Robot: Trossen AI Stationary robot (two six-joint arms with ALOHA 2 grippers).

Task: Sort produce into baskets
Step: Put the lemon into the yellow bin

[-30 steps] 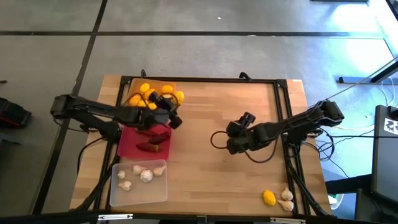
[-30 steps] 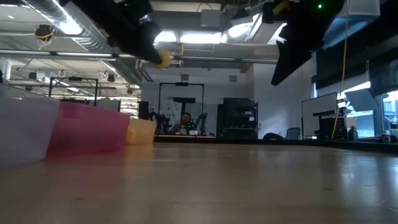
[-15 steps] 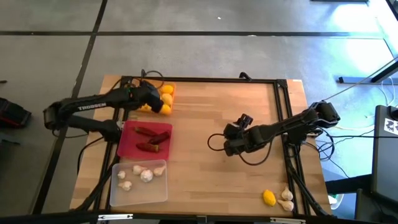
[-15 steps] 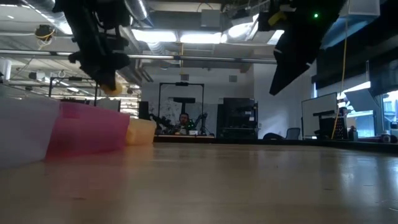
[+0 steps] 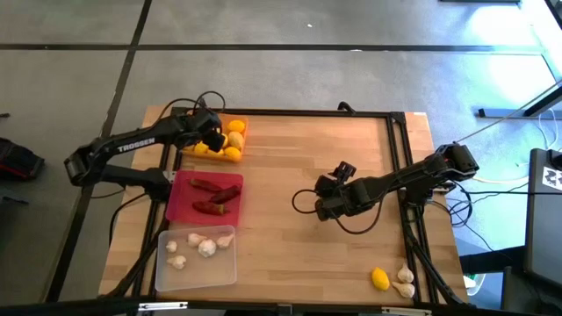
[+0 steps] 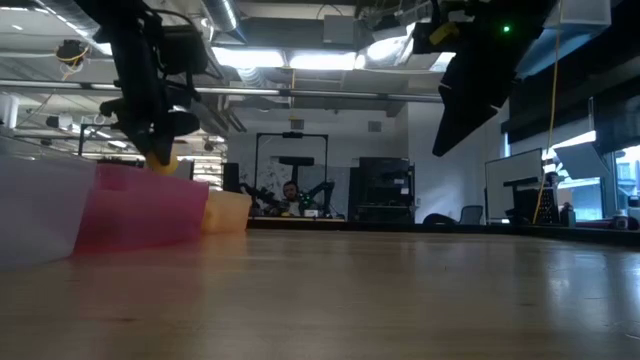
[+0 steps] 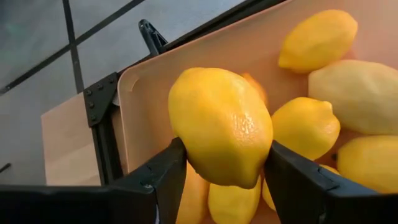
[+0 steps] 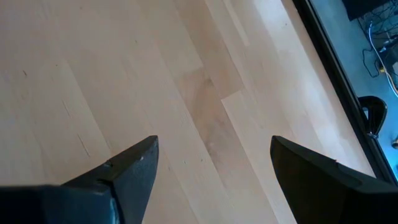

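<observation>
My left gripper [image 5: 213,136] is over the orange basket [image 5: 239,122] at the table's far left, shut on a yellow lemon [image 7: 221,127]. Several lemons [image 5: 233,140] lie in that basket. The red-pink basket [image 5: 180,200] holds dark red peppers [image 5: 215,197]. The clear basket [image 5: 167,268] holds several garlic bulbs [image 5: 205,247]. One lemon [image 5: 379,279] and two garlic bulbs [image 5: 404,281] lie on the table at the near right. My right gripper [image 5: 327,195] is open and empty above the table's middle. My left gripper pinches the lemon's two opposite sides [image 7: 186,149] between its two fingers [image 7: 163,177]. The fingers point down over the orange basket. The lemon is lifted clear, above the lemons lying in the basket.
The three baskets stand in a row along the table's left side. A black frame [image 5: 399,158] runs around the table's edges. Bare wooden table [image 5: 290,254] lies between the baskets and the loose produce at the near right.
My left gripper has carried the lemon mainly leftward, from by the orange basket's right side to over the basket, and has come down toward it. My right gripper has barely moved.
</observation>
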